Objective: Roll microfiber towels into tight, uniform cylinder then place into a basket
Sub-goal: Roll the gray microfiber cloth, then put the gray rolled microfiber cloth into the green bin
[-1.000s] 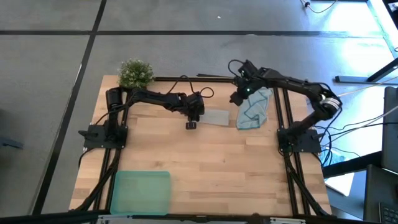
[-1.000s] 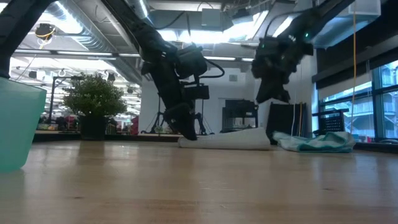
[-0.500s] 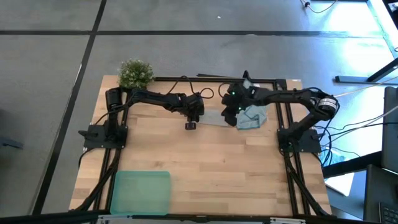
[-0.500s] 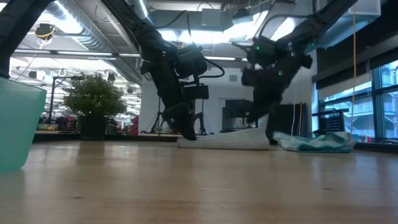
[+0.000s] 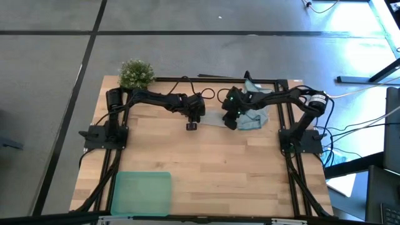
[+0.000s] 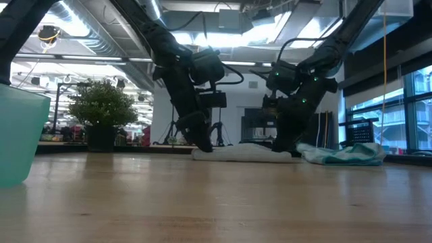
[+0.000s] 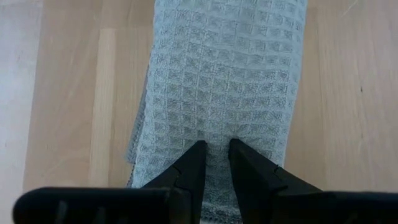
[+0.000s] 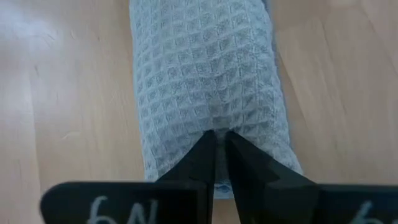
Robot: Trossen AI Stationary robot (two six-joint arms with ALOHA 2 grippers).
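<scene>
The pale grey towel (image 5: 214,118) lies on the table as a narrow, long bundle running left to right; it also shows in the low view (image 6: 236,152). My left gripper (image 5: 193,124) is shut on its left end, my right gripper (image 5: 230,121) on its right end. The light blue towel (image 5: 257,115) lies crumpled on the table just right of the right gripper. The mint-green basket (image 5: 140,192) stands at the near left of the table. My left gripper pinches the grey towel's left end (image 7: 216,134) between its two fingertips (image 7: 194,158). The fingers come slanting down from the left, along the towel's length. The towel lies on the table. My right gripper pinches a small pucker of cloth at the grey towel's right end (image 8: 217,121) between its two fingertips (image 8: 207,149). The fingers come slanting down from the right, along the towel's length. The towel lies on the table.
A small potted plant (image 5: 135,74) stands at the far left corner. Black frame rails (image 5: 294,175) run along the table's left, right and far sides. Bare wood lies between the towels and the basket's rim (image 6: 20,94).
My right gripper has gone toward the table's near side and down onto the grey towel's right end. The left gripper and both towels have stayed where they were.
</scene>
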